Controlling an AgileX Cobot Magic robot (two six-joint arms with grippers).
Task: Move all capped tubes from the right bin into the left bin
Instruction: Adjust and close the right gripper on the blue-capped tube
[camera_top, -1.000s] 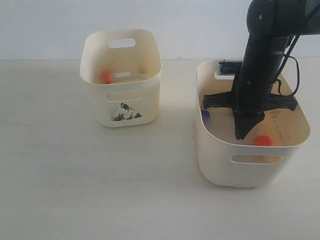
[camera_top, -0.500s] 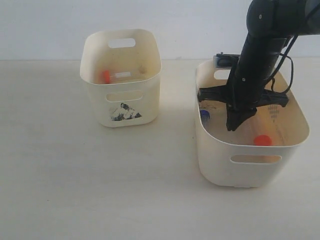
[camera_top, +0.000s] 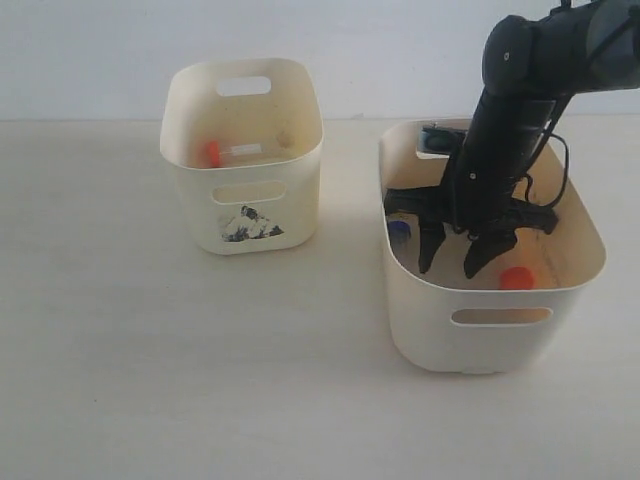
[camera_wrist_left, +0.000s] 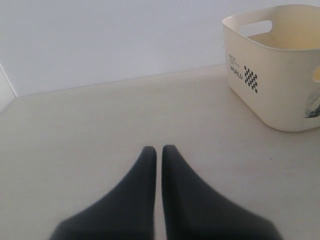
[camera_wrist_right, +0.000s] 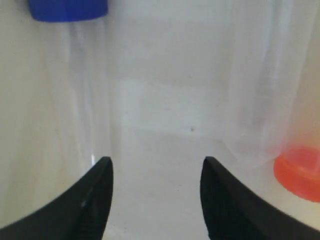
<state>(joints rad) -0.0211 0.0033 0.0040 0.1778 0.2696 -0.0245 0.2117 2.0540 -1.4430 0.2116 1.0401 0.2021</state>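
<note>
The wide right bin (camera_top: 430, 320) holds my right gripper (camera_top: 452, 264), which is open and low inside it. In the right wrist view the right gripper (camera_wrist_right: 156, 162) has bare bin floor between its fingers. A blue-capped tube (camera_wrist_right: 70, 60) lies to one side and an orange-capped tube (camera_wrist_right: 299, 172) to the other, both outside the fingers. From outside I see the blue cap (camera_top: 400, 229) and the orange cap (camera_top: 517, 278). The narrow left bin (camera_top: 190, 190) holds an orange-capped tube (camera_top: 211, 152). My left gripper (camera_wrist_left: 158, 149) is shut and empty above the table.
The left bin (camera_wrist_left: 275, 75) shows a printed side with a checker mark in the left wrist view. A pale wall rises behind both bins. The right arm (camera_top: 510, 120) leans down over the right bin's back rim.
The right gripper has moved left inside the right bin and its fingers have spread open. The right bin has shifted slightly to the left.
</note>
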